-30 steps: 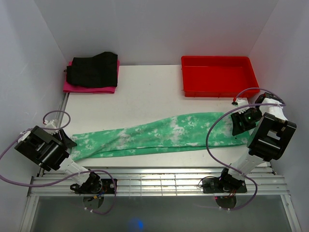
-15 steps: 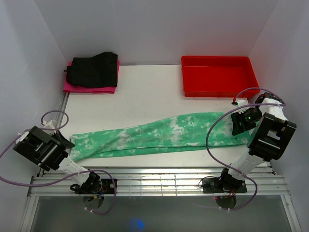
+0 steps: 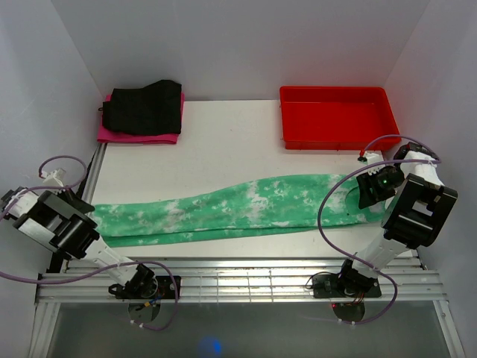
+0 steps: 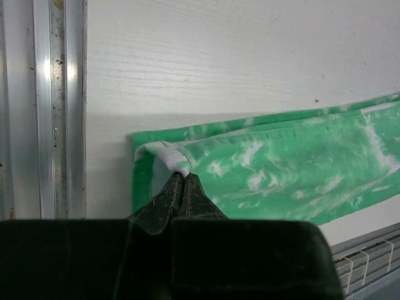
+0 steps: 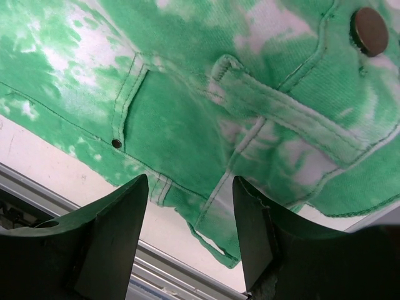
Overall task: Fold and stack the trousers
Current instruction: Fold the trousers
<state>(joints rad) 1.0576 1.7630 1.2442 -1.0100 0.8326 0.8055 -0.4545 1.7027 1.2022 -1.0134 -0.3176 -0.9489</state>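
Where the metal rails [image 3: 238,272] run along the near edge of the table [image 3: 223,142], the trousers [image 3: 246,209] lie just past them in one long flat strip. The long way of the strip goes left to right. The leg ends point left and the waist points right. The cloth is soft, bright green with blotchy white patches.

At the left end, the left gripper [image 4: 181,181] has its two dark fingers pressed tight together on a small white bump of the leg end, which is pinched up off the table. The camera's own dark body hides the cloth nearest to it.

At the right end, the right gripper [image 5: 189,181] sits over the waist with its two black fingers [image 5: 119,219] wide apart and nothing between them but the cloth below. Up close you can see thick seams, a belt loop [image 5: 281,106], a tiny round stud [image 5: 116,143] and a flat brown button [image 5: 369,31]. From above, the right arm covers part of the waist.

Far back on the right sits a red plastic tray [image 3: 337,118] with low walls. Far back on the left, a folded black garment [image 3: 143,107] lies on top of a pink garment [image 3: 138,136], and only the pink edges peek out.
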